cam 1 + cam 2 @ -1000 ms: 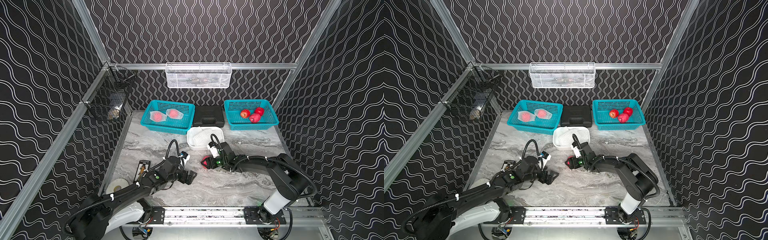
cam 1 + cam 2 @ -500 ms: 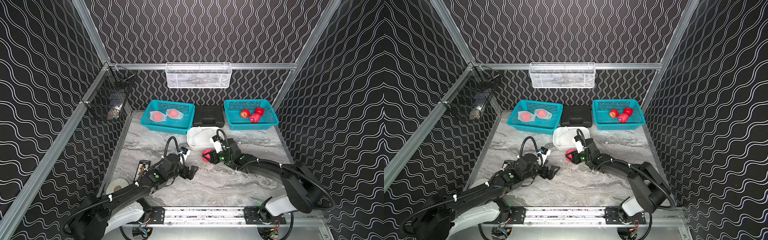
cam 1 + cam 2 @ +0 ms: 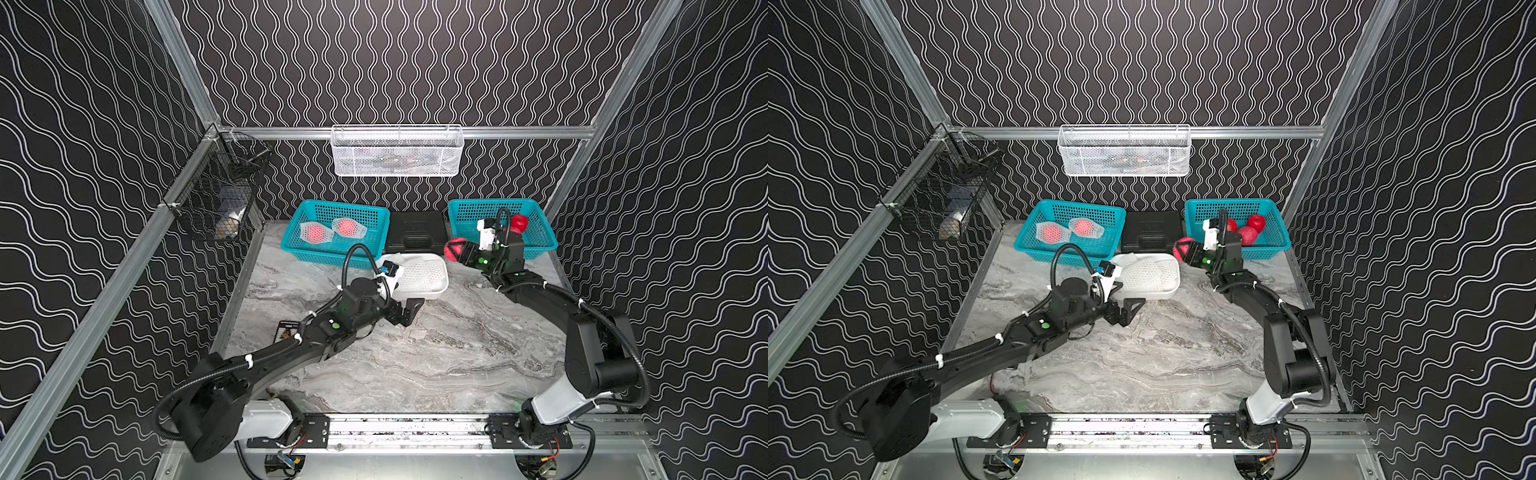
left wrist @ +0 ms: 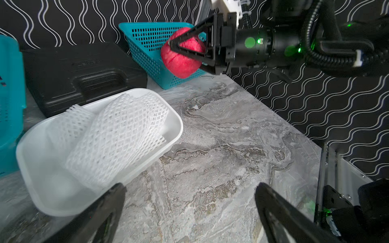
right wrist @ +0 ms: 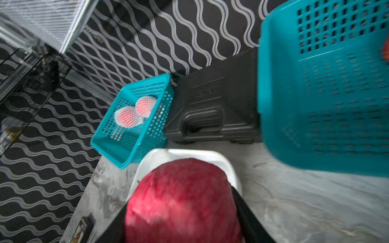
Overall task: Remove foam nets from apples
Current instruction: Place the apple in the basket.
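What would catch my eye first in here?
A bare red apple, clamped in the right gripper, hangs above the table beside the right teal basket. Two apples wrapped in white foam nets lie in the left teal basket, and empty nets fill the white tub.

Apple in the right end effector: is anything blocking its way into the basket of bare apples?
Only that basket's own wall. The apple, gripped by the right end effector, hangs just outside its corner.

One bare red apple (image 3: 453,249) aloft, clamped in right gripper (image 4: 183,55), just right of black case (image 3: 415,232). Three bare apples (image 3: 1256,222) farther right. Two netted apples (image 3: 316,233) left of case. Empty white nets (image 3: 417,270) heaped in front of case.
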`<state>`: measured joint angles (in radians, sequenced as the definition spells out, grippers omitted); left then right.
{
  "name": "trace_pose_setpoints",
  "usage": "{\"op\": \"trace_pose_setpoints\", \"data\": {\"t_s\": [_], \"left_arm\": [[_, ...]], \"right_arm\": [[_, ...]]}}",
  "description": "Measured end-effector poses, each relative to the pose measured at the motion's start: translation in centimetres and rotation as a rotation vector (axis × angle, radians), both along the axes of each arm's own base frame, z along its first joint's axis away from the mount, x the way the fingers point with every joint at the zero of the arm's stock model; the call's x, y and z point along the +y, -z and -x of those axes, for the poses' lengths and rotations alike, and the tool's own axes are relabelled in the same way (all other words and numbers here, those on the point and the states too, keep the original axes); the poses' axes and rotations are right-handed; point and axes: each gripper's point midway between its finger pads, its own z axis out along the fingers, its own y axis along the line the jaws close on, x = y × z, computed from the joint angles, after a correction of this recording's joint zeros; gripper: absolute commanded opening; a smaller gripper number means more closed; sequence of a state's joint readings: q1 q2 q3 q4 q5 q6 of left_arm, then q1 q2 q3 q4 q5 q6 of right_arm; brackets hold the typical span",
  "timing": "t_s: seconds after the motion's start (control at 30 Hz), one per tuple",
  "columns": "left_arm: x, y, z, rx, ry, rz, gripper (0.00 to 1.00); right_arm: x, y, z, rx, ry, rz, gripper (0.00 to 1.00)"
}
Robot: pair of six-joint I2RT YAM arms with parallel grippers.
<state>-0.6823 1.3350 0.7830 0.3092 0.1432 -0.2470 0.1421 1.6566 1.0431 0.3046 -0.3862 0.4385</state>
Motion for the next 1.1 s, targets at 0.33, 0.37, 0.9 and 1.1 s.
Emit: {"op": "trace_pose_setpoints", "data": {"t_s": [0.33,0.37,0.9,1.1], "left_arm": [[-4.6,1.3,-4.2,0.044,0.051,-0.071,0.99],[-4.9,1.5,-4.4,0.05,0.058,-0.075,0.99],[-5.0,4.4,-5.1,0.108,0.038,-0.135,0.99],[-4.9,4.4,-5.1,0.1,0.041,-0.151,0.99]], "right_arm": [[-7.4,0.2,-8.3,0.005,0.16,-0.016,0.25],[-8.4,0.6,-9.3,0.011,0.188,-0.009,0.25],[-20.1,2.7,-20.3,-0.012,0.429,0.177,0.29],[-22.1,4.5,-22.4,0.004,0.451,0.197,0.38]]}}
